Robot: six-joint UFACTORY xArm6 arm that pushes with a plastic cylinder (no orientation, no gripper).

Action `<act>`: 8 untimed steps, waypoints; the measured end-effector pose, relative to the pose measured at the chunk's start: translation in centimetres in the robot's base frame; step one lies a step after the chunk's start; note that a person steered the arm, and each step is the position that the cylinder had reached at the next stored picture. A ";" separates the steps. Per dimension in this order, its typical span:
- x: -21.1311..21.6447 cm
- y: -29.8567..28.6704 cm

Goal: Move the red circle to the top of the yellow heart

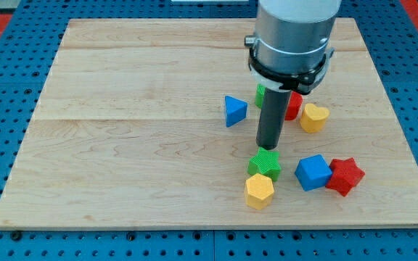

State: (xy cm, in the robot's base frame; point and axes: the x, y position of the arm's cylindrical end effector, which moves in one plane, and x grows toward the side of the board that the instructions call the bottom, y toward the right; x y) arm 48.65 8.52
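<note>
My tip point(268, 147) sits at the top edge of the green star point(265, 164), which serves as the landmark here; whether it touches the star I cannot tell. There is no gripper on this arm, only the dark rod, so nothing is clasped.

The red circle point(293, 106) lies toward the view's top right of the green star, partly hidden behind the rod, and the yellow heart point(313, 117) is just beside it on the view's right — touching or nearly so.

A yellow hexagon point(259, 191) lies against the star's lower edge. To the star's right lie a blue cube point(313, 172) and a red star point(345, 176), side by side. A blue triangle point(234, 110) lies up and left of the star, and a green block point(260, 94) — mostly hidden — shows above it. All rest on the wooden bench point(122, 145).
</note>
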 end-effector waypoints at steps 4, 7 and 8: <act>-5.7 3.2; -9.6 0.4; -10.1 3.9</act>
State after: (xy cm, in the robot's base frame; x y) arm 38.56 12.39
